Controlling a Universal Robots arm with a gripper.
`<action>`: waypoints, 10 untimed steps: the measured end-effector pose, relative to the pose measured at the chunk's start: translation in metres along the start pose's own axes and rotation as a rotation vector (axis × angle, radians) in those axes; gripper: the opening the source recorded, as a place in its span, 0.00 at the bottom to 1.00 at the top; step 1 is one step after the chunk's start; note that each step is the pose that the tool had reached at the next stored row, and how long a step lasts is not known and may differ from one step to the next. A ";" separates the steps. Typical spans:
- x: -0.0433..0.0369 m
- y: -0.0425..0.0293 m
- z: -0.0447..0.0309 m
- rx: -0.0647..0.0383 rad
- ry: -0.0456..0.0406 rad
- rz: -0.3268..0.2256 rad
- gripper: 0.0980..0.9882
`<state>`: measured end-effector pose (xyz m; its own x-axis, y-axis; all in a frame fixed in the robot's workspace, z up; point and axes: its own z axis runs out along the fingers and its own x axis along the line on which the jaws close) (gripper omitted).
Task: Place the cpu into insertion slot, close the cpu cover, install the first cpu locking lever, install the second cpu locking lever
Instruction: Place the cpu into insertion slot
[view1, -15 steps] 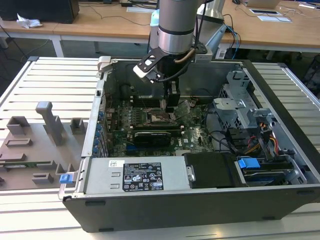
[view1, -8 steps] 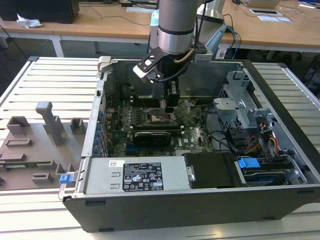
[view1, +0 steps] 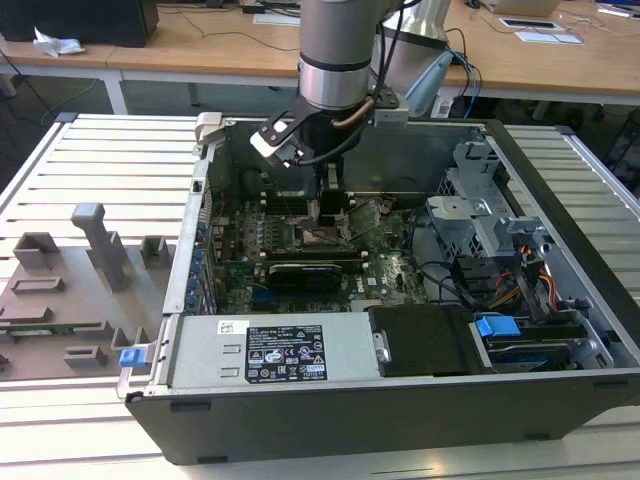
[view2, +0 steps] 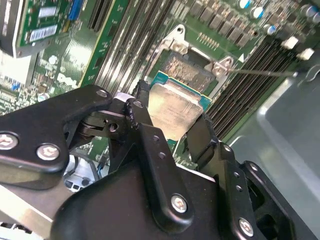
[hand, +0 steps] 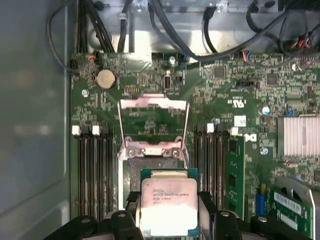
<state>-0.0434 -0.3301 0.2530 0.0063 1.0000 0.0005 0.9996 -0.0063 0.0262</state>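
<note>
cpu (hand: 167, 207) over insertion slot (hand: 150, 164), cpu cover (hand: 152, 104) open

— What sort of place is this?
— A robotics lab or workshop. A slatted metal surface (view1: 100, 150) carries an opened computer case (view1: 400, 420) and a grey tray of fixtures (view1: 60, 300), with a robot arm (view1: 340, 50) reaching in from above.
— Anything else?
— A long wooden surface (view1: 200, 45) behind, with papers (view1: 545, 35) on it, looks office-like.

Open computer case (view1: 400, 420) on slatted table (view1: 100, 150); grey fixtures (view1: 95, 240) beside it
</note>
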 end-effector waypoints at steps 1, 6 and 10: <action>0.0001 -0.0024 0.0003 0.000 -0.0002 0.000 0.50; 0.0062 -0.0110 0.0019 0.000 -0.0002 0.000 0.50; 0.0075 -0.0149 0.0069 0.000 -0.0004 0.000 0.50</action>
<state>-0.0580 -0.3225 0.2457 0.0064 1.0000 0.0001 0.9996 -0.0064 0.0261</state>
